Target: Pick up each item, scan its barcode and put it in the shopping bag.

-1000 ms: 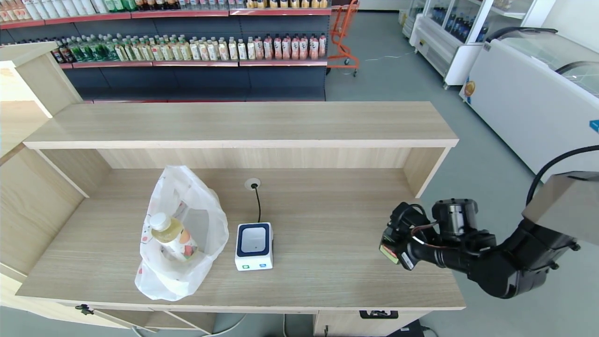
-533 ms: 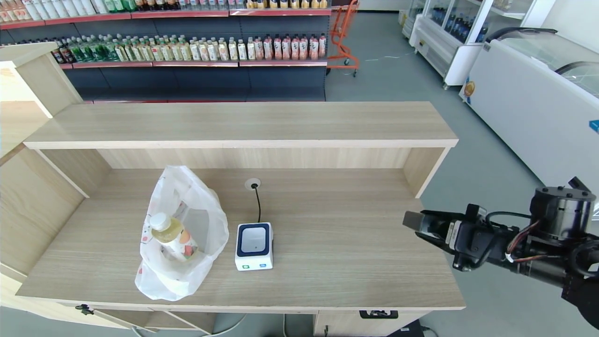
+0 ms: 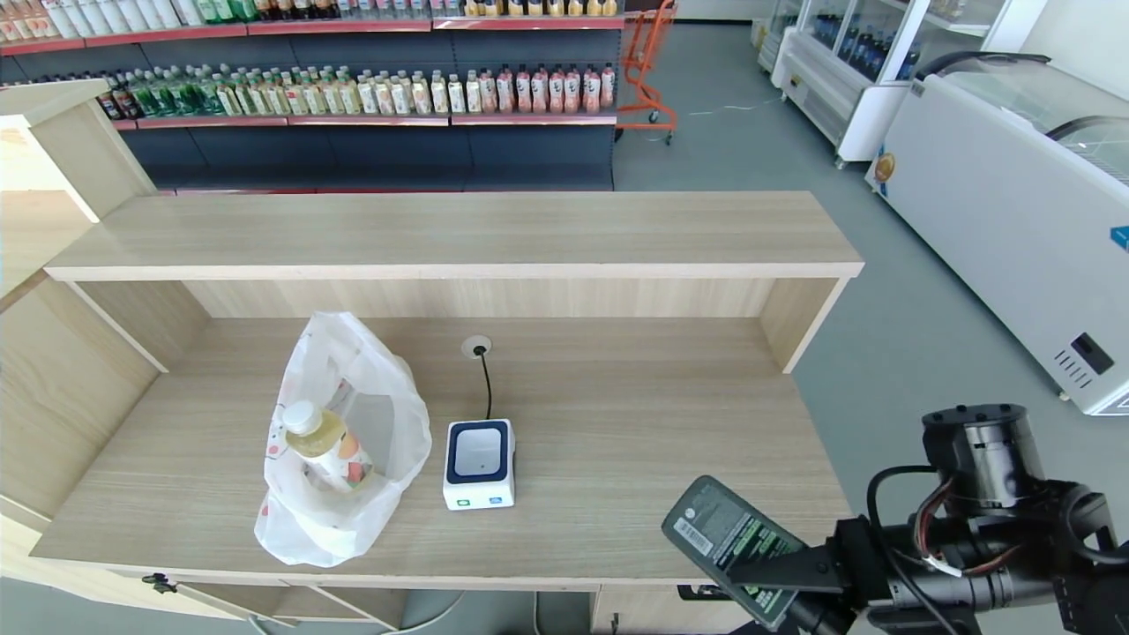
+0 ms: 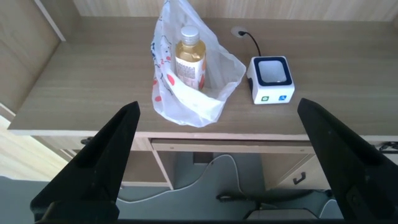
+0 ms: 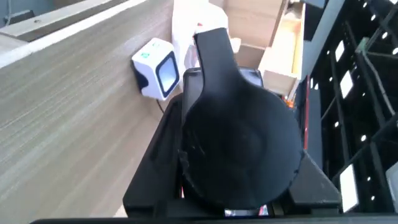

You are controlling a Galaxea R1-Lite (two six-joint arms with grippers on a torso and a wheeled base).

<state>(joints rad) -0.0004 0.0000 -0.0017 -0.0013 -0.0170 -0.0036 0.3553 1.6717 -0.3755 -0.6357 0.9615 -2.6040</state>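
right gripper is clamped shut on one end of a dark flat pack, whose white barcode label faces up; the pack hangs over the near right corner of the counter, well apart from the scanner. in the right wrist view the pack sits wedged between the fingers, with the scanner on the counter beyond it. left gripper hangs back from the counter's front edge, its two dark fingers spread wide with nothing between them. the light wooden counter has a raised shelf along its far side. on its left part stands the shopping bag, white translucent plastic, its top gaping. a bottle of pale yellow drink with a white cap stands inside the bag. the scanner, a white box with a dark-framed window on top, sits just beside the bag on its right. a thin black cable runs from the scanner to a small round port farther back.
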